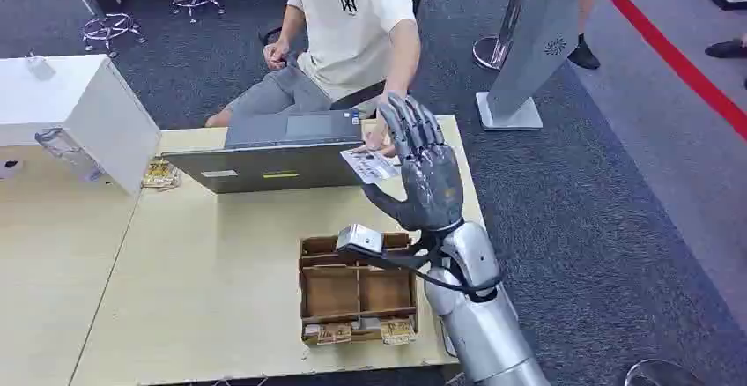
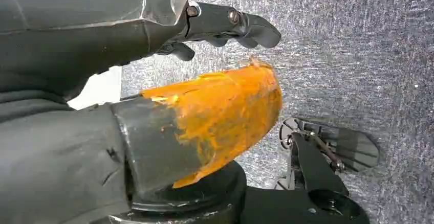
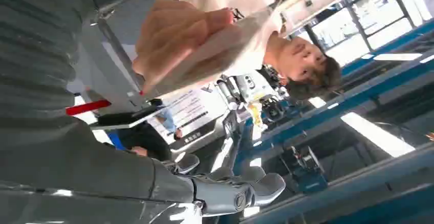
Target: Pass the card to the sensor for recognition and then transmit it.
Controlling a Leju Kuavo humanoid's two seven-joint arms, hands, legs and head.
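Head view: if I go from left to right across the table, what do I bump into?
White box → laptop → card → right hand, raised and open by the card.

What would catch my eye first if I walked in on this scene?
Probably the robot's big dark right hand, raised over the far edge of the table with a white card at its fingers. A seated person's hand meets the card from the other side, next to a grey laptop. Nearer the robot sits a small wooden tray with compartments.
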